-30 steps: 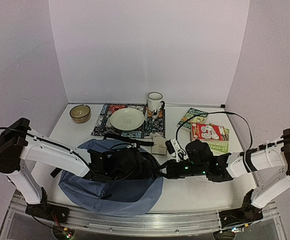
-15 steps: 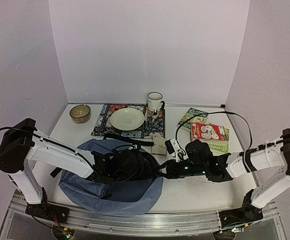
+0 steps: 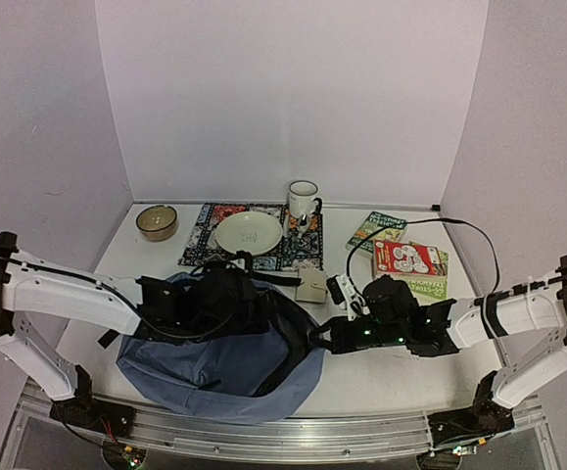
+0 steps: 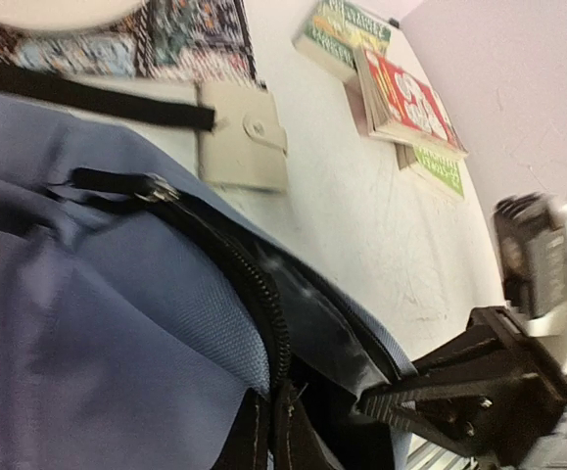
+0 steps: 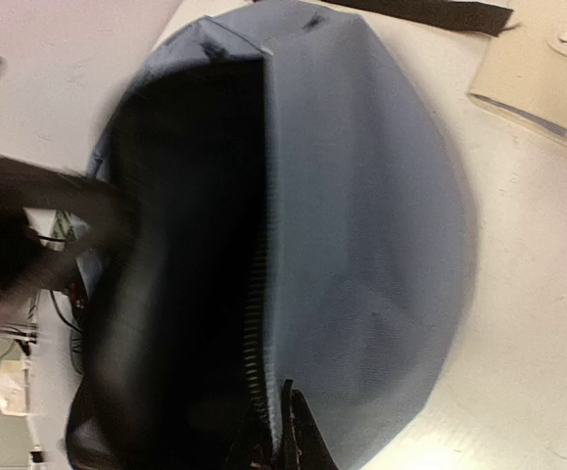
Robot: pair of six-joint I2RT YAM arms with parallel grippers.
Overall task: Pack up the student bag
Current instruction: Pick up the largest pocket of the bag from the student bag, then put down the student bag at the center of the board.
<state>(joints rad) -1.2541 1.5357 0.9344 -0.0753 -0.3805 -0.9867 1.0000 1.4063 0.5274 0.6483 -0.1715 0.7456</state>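
Two pinches to manage at once: left hand [image 4: 275, 426] clamped on the zipper edge [image 4: 263, 323] of the student bag [image 3: 214, 357], right hand [image 5: 281, 431] clamped on the zipper-lined lip across from it. Treat the step as spreading the mouth for loading, judging by the dark gap between the two grips in the right wrist view.

Note the bag's place: slumped on the near left of the worktop [image 3: 381, 382], just in front of the patterned placemat [image 3: 205, 245], mouth turned toward the right arm.

Draw the hands apart gently and a little upward, so as to tent the soft fabric rather than fold it back over the gap. Watch for cloth slipping from the fingertips, with only a thin fold in each pinch. Mind the black strap [image 4: 97, 96] ending against the beige snap wallet [image 3: 311, 286]; avoid dragging either along.

Free one hand only after seeing the mouth stand open unaided, then reach for the wallet just beside the bag, or the stacked books [image 3: 410, 262] further right.
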